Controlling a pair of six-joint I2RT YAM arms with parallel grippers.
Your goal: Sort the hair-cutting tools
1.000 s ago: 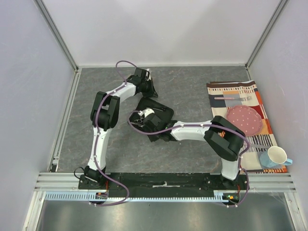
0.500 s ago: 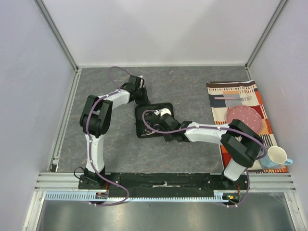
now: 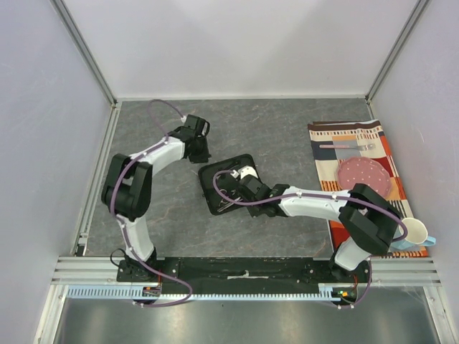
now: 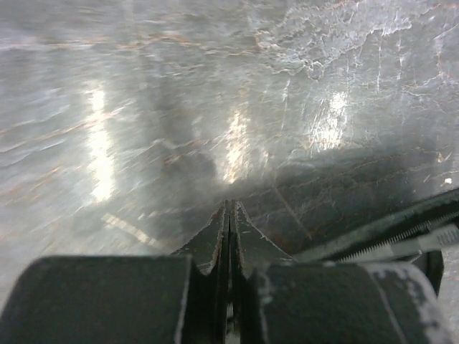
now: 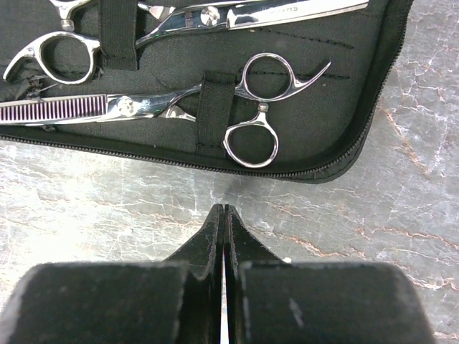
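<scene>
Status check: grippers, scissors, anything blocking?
left gripper shut, empty, over table. right gripper shut, empty, just outside the case. Two scissors lie inside the open case, none held. Elastic straps pin them down.

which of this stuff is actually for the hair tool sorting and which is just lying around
For the job: thinning scissors, plain scissors, both strapped in the open black case.
Just lying about: striped placemat, pink plate, fork, mug.
</scene>
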